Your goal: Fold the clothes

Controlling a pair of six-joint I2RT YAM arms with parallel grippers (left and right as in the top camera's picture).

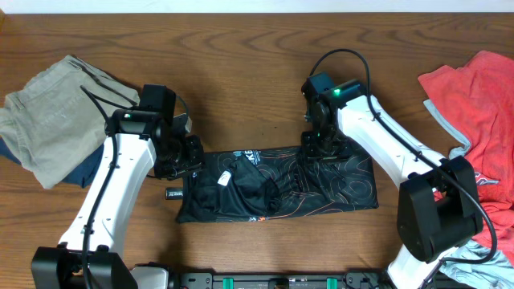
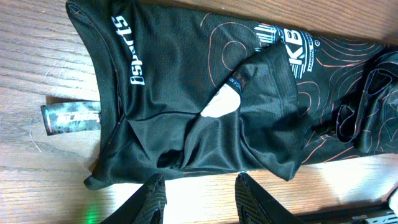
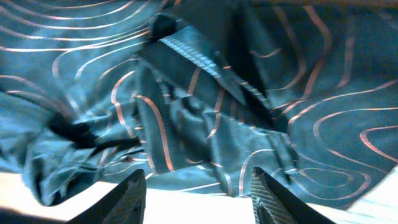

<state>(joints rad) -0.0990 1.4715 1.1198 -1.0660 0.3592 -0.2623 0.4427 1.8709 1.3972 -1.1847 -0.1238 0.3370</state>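
lying as a flat strip on the bench (image 1: 241, 48), the jersey (image 1: 277, 189) ran left-right, likely so each arm could take an end; neck tag (image 1: 227, 173) sat nearer the left. left gripper (image 2: 199, 180) hovered at its edge, narrowly parted, empty. right gripper (image 3: 199, 180) stood over the other end, parted, empty.

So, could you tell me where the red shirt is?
Overhead view: the red shirt lies at the table's right edge, outside the right arm, apart from the black jersey.
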